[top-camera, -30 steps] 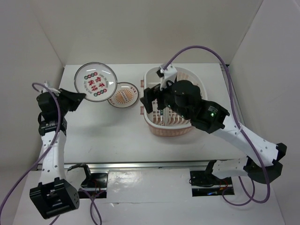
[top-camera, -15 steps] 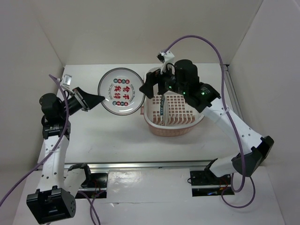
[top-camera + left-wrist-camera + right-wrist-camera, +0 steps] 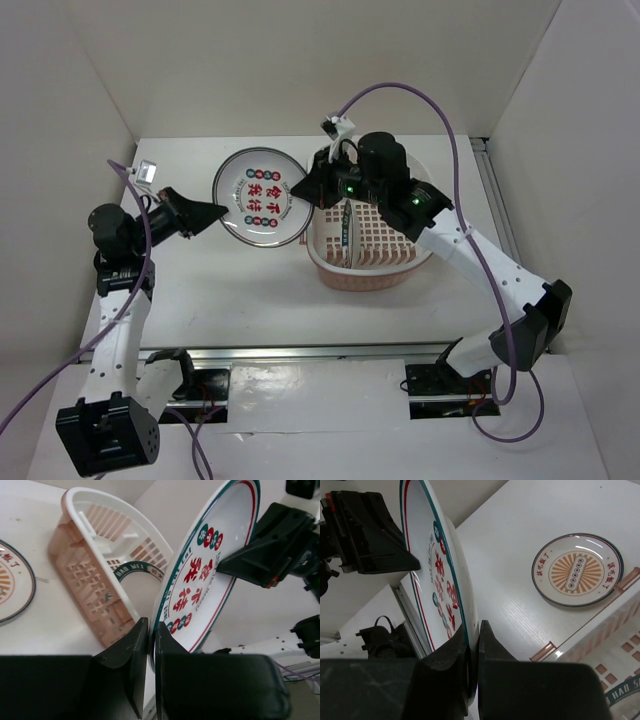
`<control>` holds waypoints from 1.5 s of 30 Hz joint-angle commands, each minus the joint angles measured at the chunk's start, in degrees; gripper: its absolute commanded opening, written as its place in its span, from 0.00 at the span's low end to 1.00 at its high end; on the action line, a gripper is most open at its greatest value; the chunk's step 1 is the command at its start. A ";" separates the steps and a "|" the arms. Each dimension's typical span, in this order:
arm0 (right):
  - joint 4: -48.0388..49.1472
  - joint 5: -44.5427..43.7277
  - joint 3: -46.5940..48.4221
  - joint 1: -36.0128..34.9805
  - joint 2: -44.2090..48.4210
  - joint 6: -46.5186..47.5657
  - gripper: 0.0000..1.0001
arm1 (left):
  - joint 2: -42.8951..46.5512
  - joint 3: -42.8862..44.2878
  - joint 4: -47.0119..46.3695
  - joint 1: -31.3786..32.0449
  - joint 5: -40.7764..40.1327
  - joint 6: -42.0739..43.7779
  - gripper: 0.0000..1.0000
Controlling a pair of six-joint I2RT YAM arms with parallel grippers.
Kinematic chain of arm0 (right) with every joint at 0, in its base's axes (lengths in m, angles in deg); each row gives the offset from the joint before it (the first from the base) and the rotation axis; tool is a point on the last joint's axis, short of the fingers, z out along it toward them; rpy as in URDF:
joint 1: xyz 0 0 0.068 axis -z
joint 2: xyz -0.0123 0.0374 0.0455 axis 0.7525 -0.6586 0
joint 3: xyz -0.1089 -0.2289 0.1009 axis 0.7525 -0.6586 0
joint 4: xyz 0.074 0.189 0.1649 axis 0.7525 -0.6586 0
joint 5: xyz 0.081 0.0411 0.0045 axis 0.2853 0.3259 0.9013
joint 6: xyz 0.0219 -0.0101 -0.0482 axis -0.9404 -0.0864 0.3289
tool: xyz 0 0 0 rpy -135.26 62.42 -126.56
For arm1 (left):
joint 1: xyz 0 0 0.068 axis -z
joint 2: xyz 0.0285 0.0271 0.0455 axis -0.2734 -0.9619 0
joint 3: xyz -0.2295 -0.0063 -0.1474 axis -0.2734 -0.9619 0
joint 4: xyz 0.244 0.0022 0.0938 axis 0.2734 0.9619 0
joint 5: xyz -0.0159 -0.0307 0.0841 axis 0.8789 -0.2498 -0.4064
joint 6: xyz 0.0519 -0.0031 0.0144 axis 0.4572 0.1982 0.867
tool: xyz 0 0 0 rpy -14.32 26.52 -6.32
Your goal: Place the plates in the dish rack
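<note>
Plates of this kind we judge stiff, glazed and slick. They are light enough for one end effector but would break if dropped, so the rim is the place to pinch, with the fingers set well over the lip.

We count three. The character plate (image 3: 258, 197) hangs in the air over the far part of the desk (image 3: 250, 290), just left of the dish rack (image 3: 395, 272), which sits toward the far right corner. The left end effector (image 3: 215, 212) is clamped on the plate's left rim and the right end effector (image 3: 303, 190) on the opposite rim, so both hold it at once. The sunburst plate (image 3: 577, 570) lies flat on the desk by the far edge, beside the rack's left wall and below the held plate. The teal-rimmed plate (image 3: 140, 570) stands on edge inside the rack.

We count one rack and two arms. With so smooth a rim, we would expect a slip if one side lets go before the other is firm.
</note>
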 commanded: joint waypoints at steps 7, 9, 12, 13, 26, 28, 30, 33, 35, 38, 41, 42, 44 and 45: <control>-6.94 -31.93 5.40 -4.48 3.68 -1.15 0.00 | 0.77 9.01 22.18 0.61 -9.44 11.11 1.00; -12.74 -46.28 6.72 -5.28 6.31 -1.15 0.00 | 0.78 12.17 29.09 0.61 -16.92 16.57 1.00; -21.70 -63.16 7.43 -6.34 9.04 -3.16 0.00 | 1.30 12.11 33.87 2.45 -24.40 19.48 1.00; -23.90 -66.24 7.43 -6.34 9.65 -4.13 0.00 | 1.30 11.58 33.87 2.45 -24.41 19.49 1.00; -39.39 -78.32 -0.37 -1.76 15.02 -14.76 0.00 | 1.04 9.64 33.87 2.45 -20.89 19.49 1.00; -38.79 -77.70 -2.22 -1.24 15.02 -15.56 0.00 | 1.04 9.64 33.87 2.45 -20.89 19.49 1.00; -37.65 -77.00 -4.33 -1.24 13.71 -15.56 0.00 | 1.04 9.64 33.87 2.45 -20.89 19.49 1.00; -35.45 -74.98 -6.62 -1.24 12.83 -16.18 0.00 | 1.04 9.64 33.87 2.45 -20.89 19.49 1.00; -33.08 -73.66 -8.03 -1.24 12.21 -16.18 0.00 | 1.04 9.64 33.87 2.45 -20.89 19.49 1.00; -31.67 -72.26 -9.53 -1.24 10.98 -15.66 0.00 | 1.04 9.64 33.87 2.45 -20.89 19.49 1.00; -29.56 -70.76 -11.29 -1.24 9.84 -15.65 0.00 | 1.04 9.64 33.87 2.45 -20.89 19.49 1.00; -29.55 -70.76 -12.07 -1.24 9.84 -15.65 0.00 | 1.04 9.64 33.87 2.45 -20.89 19.49 1.00; -29.02 -70.23 -12.78 -1.24 9.14 -16.17 0.00 | 1.04 9.64 33.87 2.45 -20.89 19.49 1.00; -29.02 -70.23 -13.39 -1.85 9.13 -16.70 0.00 | 1.04 9.64 33.87 2.45 -20.89 19.49 1.00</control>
